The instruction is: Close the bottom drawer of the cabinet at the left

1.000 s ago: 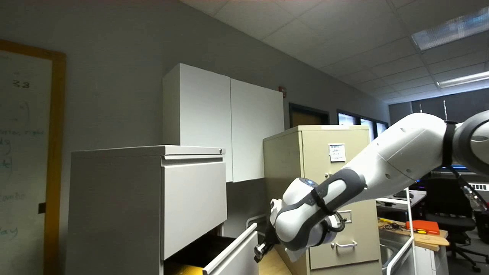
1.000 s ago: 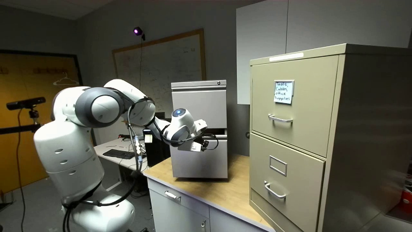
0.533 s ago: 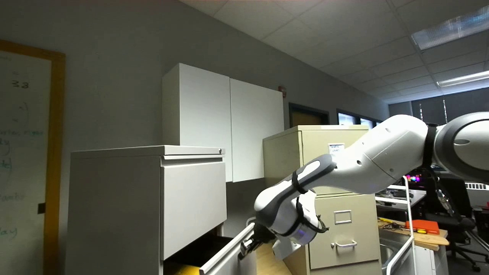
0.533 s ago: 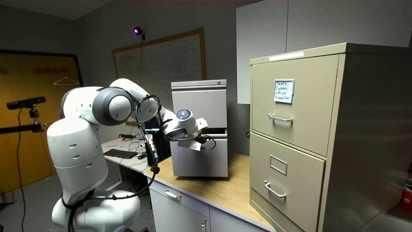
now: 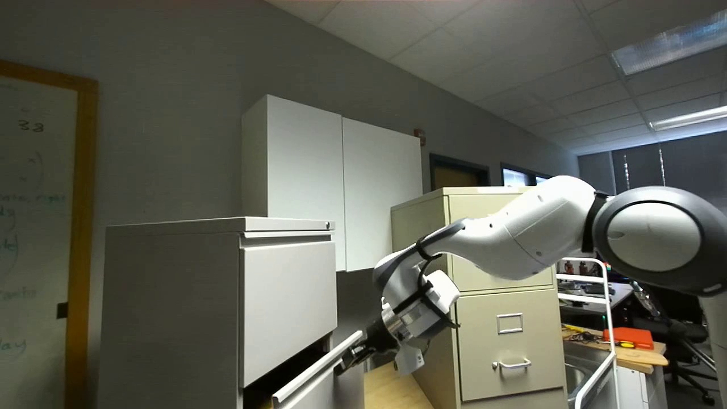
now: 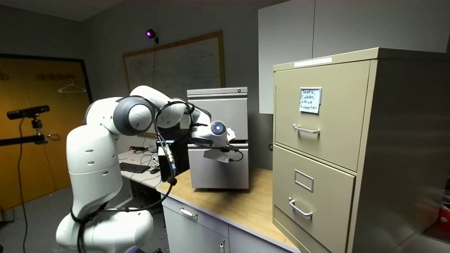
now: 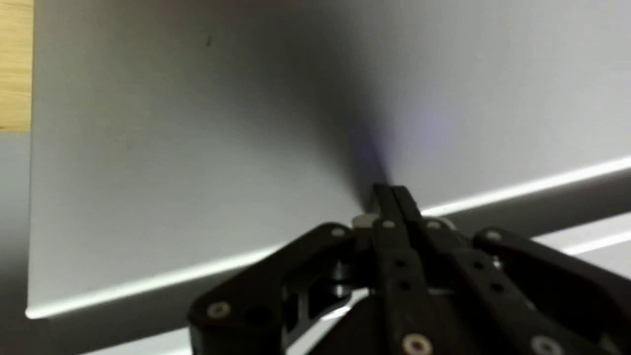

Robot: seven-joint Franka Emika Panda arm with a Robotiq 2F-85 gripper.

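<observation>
The light grey cabinet (image 5: 173, 312) stands on the wooden countertop and also shows in an exterior view (image 6: 225, 112). Its bottom drawer (image 5: 349, 392) is partly pulled out, with a dark gap behind its top rim and a sliver of yellow inside. Its flat front also shows in an exterior view (image 6: 218, 177) and fills much of the wrist view (image 7: 162, 182). My gripper (image 5: 345, 365) is at the drawer front near its top edge, seemingly touching it. In the wrist view the fingertips (image 7: 393, 190) are together with nothing between them. The arm hides the gripper in an exterior view.
A taller beige filing cabinet (image 5: 511, 346) stands beside the grey cabinet, close to my arm; it also shows in an exterior view (image 6: 316, 147). The wooden countertop (image 6: 260, 191) runs between them. White wall cupboards (image 5: 380, 193) hang above. A desk with a keyboard (image 6: 134, 167) is behind.
The arm has reached farther toward the cabinet, and the gripper has moved up to the drawer front. The bottom drawer has slid inward, narrowing the gap and hiding most of the yellow inside.
</observation>
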